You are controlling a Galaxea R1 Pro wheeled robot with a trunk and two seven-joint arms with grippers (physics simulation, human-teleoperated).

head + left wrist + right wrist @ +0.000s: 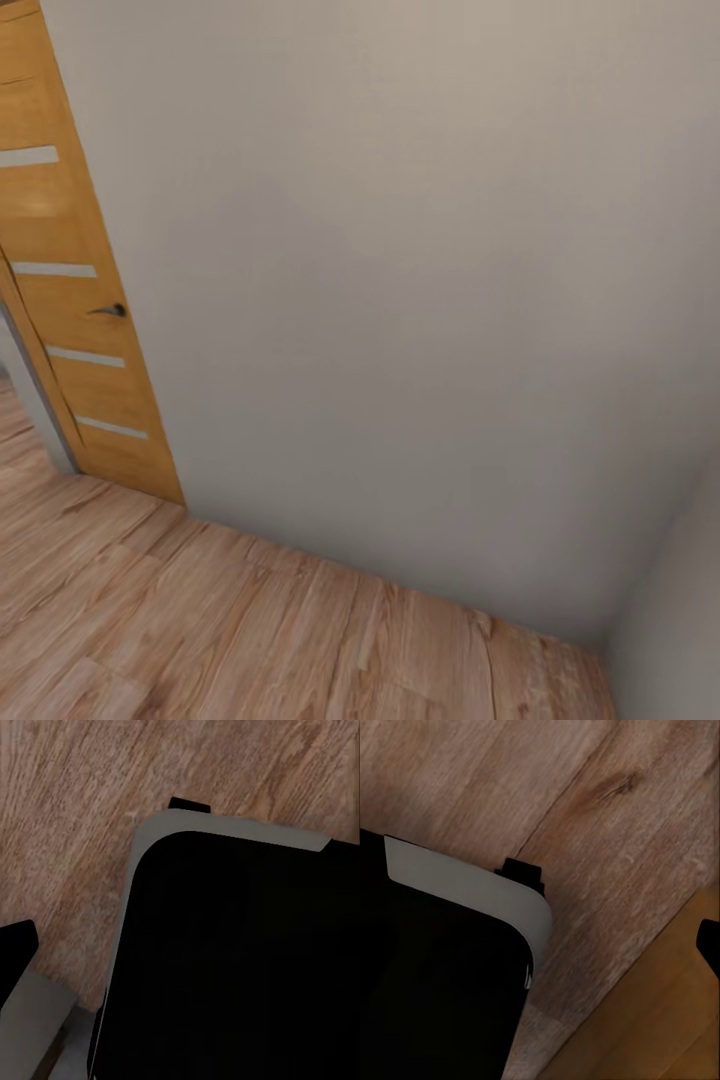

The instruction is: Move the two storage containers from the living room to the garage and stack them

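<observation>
Wood door (75, 300) beside grey wall (420, 280); wrists see plank floor (67, 832); tool state untellable.

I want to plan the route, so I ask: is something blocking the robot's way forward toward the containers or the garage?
Yes. A plain pale wall stands straight ahead and meets another wall at the right. A wooden door with a dark handle stands at the left. No container or garage is in view.
</observation>
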